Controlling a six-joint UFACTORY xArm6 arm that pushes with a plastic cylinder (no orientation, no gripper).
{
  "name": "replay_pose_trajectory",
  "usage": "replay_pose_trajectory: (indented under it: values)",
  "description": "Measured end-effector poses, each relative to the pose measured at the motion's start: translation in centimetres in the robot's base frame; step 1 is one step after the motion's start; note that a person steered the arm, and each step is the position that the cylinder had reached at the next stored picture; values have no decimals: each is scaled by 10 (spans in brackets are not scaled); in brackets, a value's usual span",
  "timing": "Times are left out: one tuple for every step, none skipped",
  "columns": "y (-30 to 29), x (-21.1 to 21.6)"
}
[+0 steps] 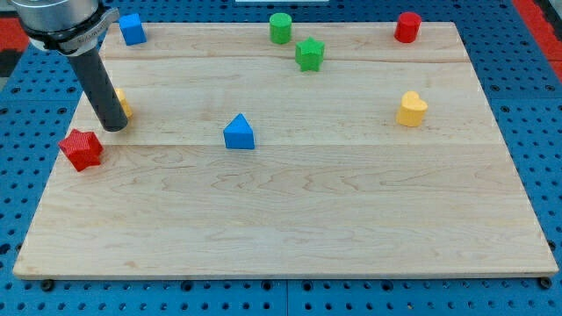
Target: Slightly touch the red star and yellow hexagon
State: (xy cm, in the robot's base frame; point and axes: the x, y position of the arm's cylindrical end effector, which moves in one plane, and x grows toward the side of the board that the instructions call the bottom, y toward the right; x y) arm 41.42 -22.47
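Observation:
The red star (81,149) lies near the view's left edge of the wooden board. The yellow hexagon (124,104) sits just above and to the right of it, mostly hidden behind the dark rod. My tip (114,127) rests on the board right in front of the yellow hexagon, touching or almost touching it, and a short way up and right of the red star, apart from it.
A blue cube (132,29) is at the top left. A green cylinder (280,28) and a green star (309,54) are at the top middle. A red cylinder (407,27) is at the top right, a yellow heart (411,110) at the right, a blue triangle (239,132) at the centre.

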Motion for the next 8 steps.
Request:
replay_pose_trajectory:
  values:
    - [3, 26]
    - [21, 32]
    - [31, 21]
    - [31, 2]
    - [35, -4]
    - [42, -8]
    - [47, -9]
    - [47, -9]
